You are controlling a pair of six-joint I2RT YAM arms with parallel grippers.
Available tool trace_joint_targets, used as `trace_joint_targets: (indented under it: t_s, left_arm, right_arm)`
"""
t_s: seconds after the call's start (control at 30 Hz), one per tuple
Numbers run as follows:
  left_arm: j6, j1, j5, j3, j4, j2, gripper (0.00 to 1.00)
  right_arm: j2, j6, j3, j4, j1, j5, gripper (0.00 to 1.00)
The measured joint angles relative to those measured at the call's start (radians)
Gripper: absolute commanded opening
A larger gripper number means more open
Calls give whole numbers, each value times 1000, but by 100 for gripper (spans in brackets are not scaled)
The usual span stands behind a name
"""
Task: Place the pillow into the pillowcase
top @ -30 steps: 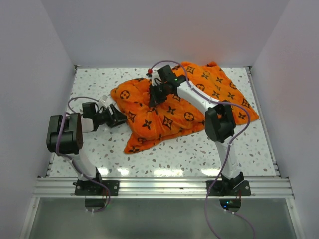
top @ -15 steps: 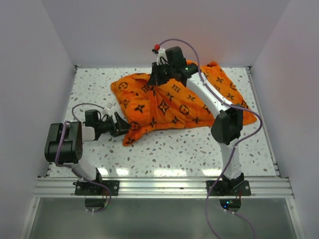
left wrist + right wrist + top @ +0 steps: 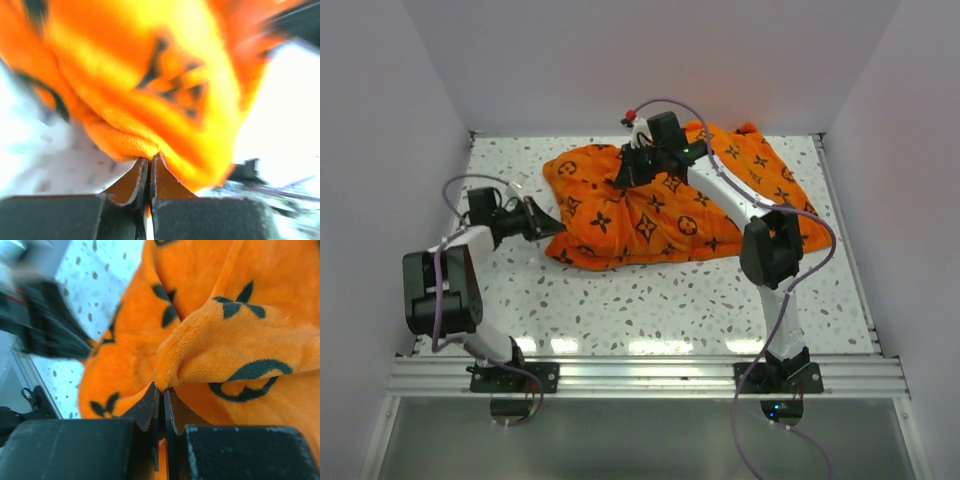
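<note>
The orange pillowcase is seen crumpled on the speckled surface, its right part spread flat and its left part bunched. The left pincer is pinched shut on a fold at the pillowcase's left edge; a second ago it was held spread just beside that edge, and half a second ago it was nearer the pillowcase's near-left corner. The right pincer is clamped on a fold at the pillowcase's far edge, as before, but it has been brought lower than half a second ago, when the cloth was lifted in a peak. The near-left corner of the pillowcase has been drawn in
</note>
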Motion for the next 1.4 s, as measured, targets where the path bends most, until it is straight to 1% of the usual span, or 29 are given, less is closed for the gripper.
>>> trace_joint_targets:
  t_s: [0.1,0.2,0.23,0.27,0.3,0.33,0.37,0.4,0.43,0.47,0.5,0.53,0.57,0.63,0.67,0.73,0.77,0.83,0.93,1.0,1.03,1.1,1.17,1.23,1.33,1.4]
  left_arm:
    - [181,47,-43,170,-253,-134,0]
    - [314,39,-109,307,-418,-266,0]
    - [355,33,-142,349,-473,-292,0]
    - [389,27,-177,381,-518,-307,0]
    - [414,23,-210,398,-551,-312,0]
    - [437,22,-248,412,-582,-307,0]
    - [451,23,-284,418,-601,-292,0]
    - [462,26,-319,422,-610,-270,0]
    - [465,30,-352,428,-613,-237,0]
    - [466,34,-377,443,-611,-196,0]
    - [467,37,-402,467,-607,-146,10]
    - [472,39,-425,511,-607,-71,41]
    - [487,41,-436,550,-608,-20,50]
    - [492,42,-463,657,-605,102,63]
    - [506,44,-478,705,-592,155,73]
    - [543,53,-497,742,-582,206,93]
    - [564,58,-508,742,-588,210,100]
    - [610,75,-524,742,-601,203,100]
    - [740,109,-521,739,-626,175,100]
    - [848,128,-502,720,-652,143,100]
    - [906,134,-494,708,-684,128,100]
    - [1024,138,-470,691,-749,114,100]
    - [1136,137,-448,666,-813,116,100]
    - [1224,132,-437,604,-850,116,100]
    - [1303,132,-433,491,-864,116,100]
    - [1335,132,-433,431,-864,116,100]
  right_arm:
    - [42,-13,-65,34,11,-2,0]
    - [119,-27,-97,57,29,12,0]
    - [148,-27,-95,68,33,12,7]
    - [175,-24,-84,74,37,6,17]
    - [193,-20,-68,73,39,-4,42]
    - [213,-14,-36,61,42,-19,53]
    - [223,-18,-6,48,45,-28,66]
    - [224,-30,16,28,48,-32,77]
    - [218,-53,39,3,48,-43,98]
    - [204,-70,54,-20,47,-47,99]
    - [183,-105,57,-47,41,-48,99]
    - [158,-138,57,-88,31,-51,98]
    - [127,-169,57,-133,16,-52,99]
    - [53,-245,50,-222,-38,-45,99]
    - [16,-279,40,-252,-69,-42,98]
    - [-91,-362,-16,-318,-174,-29,99]
    - [-154,-410,-58,-354,-247,-21,99]
    - [-253,-490,-141,-407,-399,-3,99]
    - [-340,-620,-266,-488,-605,54,99]
    - [-370,-723,-364,-532,-714,105,99]
    - [-384,-769,-420,-536,-748,124,98]
    - [-410,-863,-553,-544,-792,175,99]
    - [-434,-941,-673,-550,-803,218,98]
    - [-461,-999,-769,-537,-800,250,99]
    - [-502,-1042,-874,-496,-794,285,99]
    - [-513,-1046,-927,-431,-792,306,99]
